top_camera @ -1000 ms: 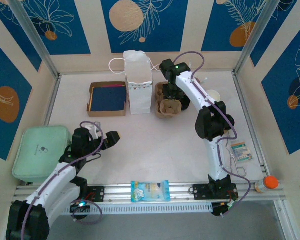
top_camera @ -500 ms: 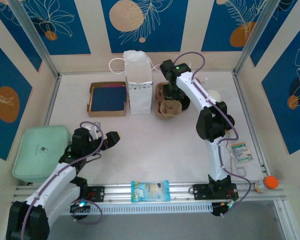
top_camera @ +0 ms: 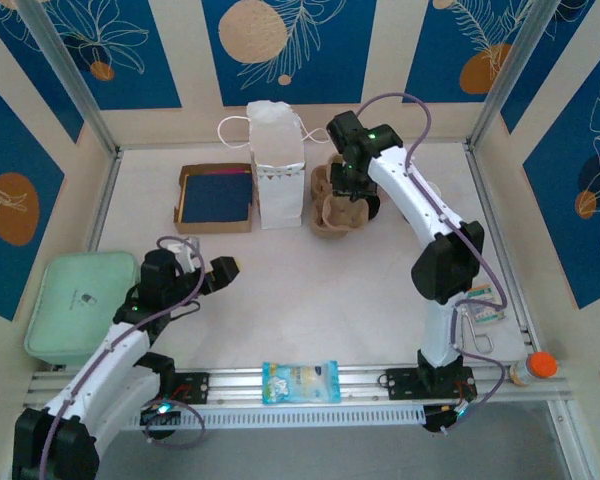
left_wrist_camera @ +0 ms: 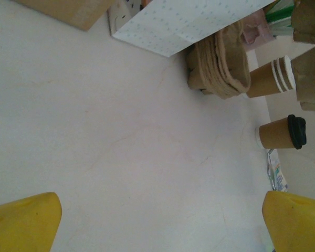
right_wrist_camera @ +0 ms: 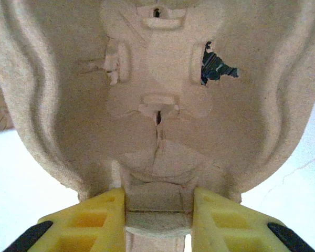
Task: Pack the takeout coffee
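I find the left pincer [left_wrist_camera: 157, 223] spread wide; its yellow fingertips [left_wrist_camera: 22, 227] sit at the two lower corners of the left wrist view with bare worktop [top_camera: 320, 290] between them. It holds nothing, and is stationed over the near-left of the worktop, just beside the mint-green container [top_camera: 80, 305].

The right pincer [right_wrist_camera: 157, 207] is pinching the pulp cup carrier [right_wrist_camera: 157, 79]; its two yellow fingers [right_wrist_camera: 102, 215] press either side of a tab on the carrier's rim (contact looks tight on both faces from the right wrist camera). From above, the right arm reaches to the far centre, where the carrier sits just right of the white paper bag [top_camera: 275, 165]; whether carrier and bag touch, I cannot tell.

The takeout coffee [left_wrist_camera: 277, 134] is a single kraft-brown cup capped with a black lid. It stands upright on the worktop beyond the carrier; it is near the nested stack of brown cups [left_wrist_camera: 270, 79] but apart from it, and well apart from the left pincer.

Also noted: a cardboard box [top_camera: 215, 197] with a blue lining lies just left of the bag; a blue snack packet [top_camera: 300, 382] rests on the near rail between the arm bases; an orange-capped bottle [top_camera: 535, 368] stands at the near-right corner.
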Robot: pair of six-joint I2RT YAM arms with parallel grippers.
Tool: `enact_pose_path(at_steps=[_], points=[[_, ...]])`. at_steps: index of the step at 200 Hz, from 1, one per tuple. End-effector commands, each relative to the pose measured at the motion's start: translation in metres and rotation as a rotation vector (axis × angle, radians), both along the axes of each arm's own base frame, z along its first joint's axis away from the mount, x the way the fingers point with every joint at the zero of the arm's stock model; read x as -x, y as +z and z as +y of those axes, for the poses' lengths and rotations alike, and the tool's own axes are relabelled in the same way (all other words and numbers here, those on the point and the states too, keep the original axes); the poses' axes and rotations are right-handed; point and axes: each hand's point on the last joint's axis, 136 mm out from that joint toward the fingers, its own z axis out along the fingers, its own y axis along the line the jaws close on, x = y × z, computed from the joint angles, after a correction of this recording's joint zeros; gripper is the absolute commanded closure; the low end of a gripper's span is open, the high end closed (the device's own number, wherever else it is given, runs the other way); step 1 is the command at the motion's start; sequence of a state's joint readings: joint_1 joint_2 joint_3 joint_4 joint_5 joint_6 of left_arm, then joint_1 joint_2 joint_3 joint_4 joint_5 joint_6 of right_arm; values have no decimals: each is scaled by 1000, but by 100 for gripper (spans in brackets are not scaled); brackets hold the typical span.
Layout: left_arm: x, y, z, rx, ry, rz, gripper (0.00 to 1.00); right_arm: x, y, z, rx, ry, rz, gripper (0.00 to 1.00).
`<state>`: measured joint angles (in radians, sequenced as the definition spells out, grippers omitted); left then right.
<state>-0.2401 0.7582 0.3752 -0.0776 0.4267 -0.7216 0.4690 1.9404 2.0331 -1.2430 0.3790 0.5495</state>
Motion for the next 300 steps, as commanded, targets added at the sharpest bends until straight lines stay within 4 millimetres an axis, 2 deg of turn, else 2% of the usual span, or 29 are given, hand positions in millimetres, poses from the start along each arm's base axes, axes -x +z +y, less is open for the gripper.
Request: enact_pose_path(at_steps=[1, 20, 43, 76, 110, 147, 164, 180, 210, 231, 249, 273, 300], points=[[-10, 27, 7, -72, 5, -76, 2, 13, 14, -5, -4, 0, -30, 69], [-19, 48, 11, -141, 6, -114, 2, 21, 26, -9, -17, -1, -55, 69], [-36, 83, 11, -176, 8, -167, 4, 30, 37, -11, -34, 5, -80, 69], [-65, 129, 9, -184, 29, -225, 7, 43, 44, -8, -60, 24, -93, 69], [-102, 165, 4, -247, 20, -255, 8, 54, 55, 1, -109, 63, -125, 69], [-146, 207, -6, -299, -15, -275, 9, 65, 76, 7, -161, 98, -174, 69], [-169, 218, -12, -318, -27, -271, 10, 69, 84, 9, -180, 112, -190, 69], [-191, 219, -15, -353, -36, -248, 11, 73, 90, 10, -192, 122, -203, 69], [-227, 206, -27, -394, -74, -193, 17, 79, 102, 10, -207, 136, -225, 69], [-245, 194, -39, -428, -100, -168, 21, 83, 110, 10, -227, 144, -241, 69], [-263, 176, -46, -448, -114, -136, 24, 86, 116, 12, -246, 153, -251, 69], [-279, 155, -52, -459, -134, -79, 28, 89, 122, 15, -268, 167, -256, 69], [-288, 145, -51, -480, -119, -66, 34, 92, 123, 16, -266, 177, -255, 69]])
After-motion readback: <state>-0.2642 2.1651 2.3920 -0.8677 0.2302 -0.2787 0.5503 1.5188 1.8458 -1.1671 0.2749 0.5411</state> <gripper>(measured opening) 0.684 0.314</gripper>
